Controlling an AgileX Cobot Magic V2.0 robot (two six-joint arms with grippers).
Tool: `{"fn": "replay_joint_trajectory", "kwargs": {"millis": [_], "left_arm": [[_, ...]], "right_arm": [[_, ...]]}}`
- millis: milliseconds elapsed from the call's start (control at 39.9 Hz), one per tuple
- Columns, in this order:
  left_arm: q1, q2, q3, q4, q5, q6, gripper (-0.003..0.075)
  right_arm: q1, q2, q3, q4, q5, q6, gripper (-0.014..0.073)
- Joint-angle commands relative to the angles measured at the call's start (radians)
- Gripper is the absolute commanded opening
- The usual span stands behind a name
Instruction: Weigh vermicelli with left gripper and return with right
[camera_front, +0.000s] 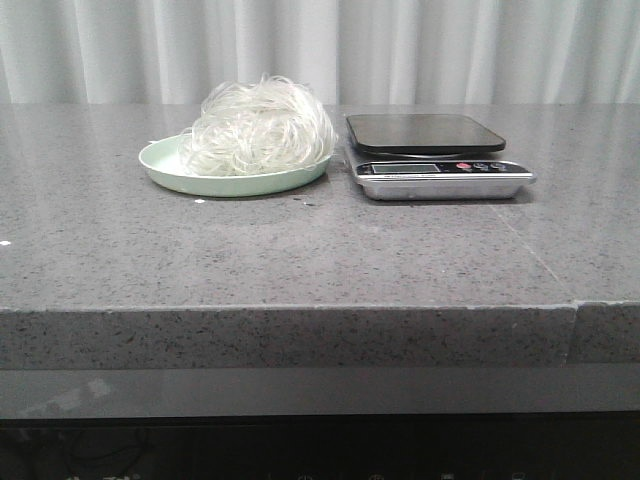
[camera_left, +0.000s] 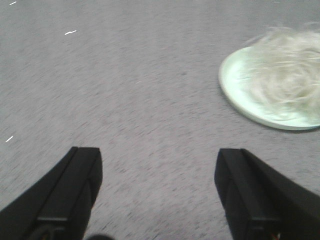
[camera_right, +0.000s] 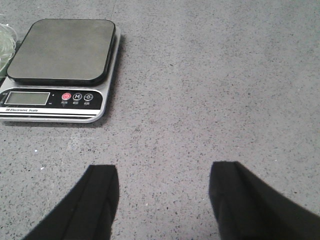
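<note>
A grey speckled stone tabletop (camera_front: 300, 250) fills the front view, with white curtains behind it. Neither arm shows in this view.

On the left sits a shallow, round, pale green plate (camera_front: 165, 163). Piled on it is the vermicelli (camera_front: 258, 130), a fluffy mound of thin, curly, translucent white noodle strands, filling most of the plate and rising well above its rim.

Just beside the plate, to the right, stands a silver kitchen scale (camera_front: 440, 180) with a dark square weighing platform (camera_front: 423, 132). Nothing lies on the platform. The right wrist view shows its display panel with a small screen and three round buttons; no reading can be made out.

The left tool (camera_left: 157, 192) hovers over bare tabletop with its black fingers spread wide apart and nothing between them; the plate and vermicelli lie near, off to one side. This view is blurred.

The right tool (camera_right: 165, 202) also has its fingers spread wide and holds nothing, with the scale some way ahead.

Judging by this, the task has barely begun: the vermicelli is not yet lifted, weighed or returned.
</note>
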Motion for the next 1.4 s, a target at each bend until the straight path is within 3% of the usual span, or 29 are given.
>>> {"fn": "replay_joint_trajectory", "kwargs": {"millis": [0,250,451,901,1227,1377], "left_arm": [[-0.092,0.074,-0.092,-0.014,-0.092,0.019,0.0553],[-0.286,0.321,-0.251,-0.012,-0.130,0.019,0.0553],[-0.363,0.525,-0.384,0.003,-0.148,0.019,0.0553],[-0.380,0.908,-0.643,0.021,-0.174,0.019,0.0553],[-0.380,1.016,-0.698,0.023,-0.181,0.019,0.0552],[-0.380,1.029,-0.698,0.023,-0.179,0.019,0.0445]], "right_arm": [[0.000,0.005,-0.036,-0.006,-0.059,-0.005,0.0519],[0.000,0.005,-0.036,-0.006,-0.058,-0.005,0.0519],[0.000,0.005,-0.036,-0.006,-0.058,-0.005,0.0519],[0.000,0.005,-0.036,-0.006,-0.058,-0.005,0.0519],[0.000,0.005,-0.036,-0.006,-0.058,-0.005,0.0519],[0.000,0.005,-0.036,-0.006,-0.058,-0.005,0.0519]]}}
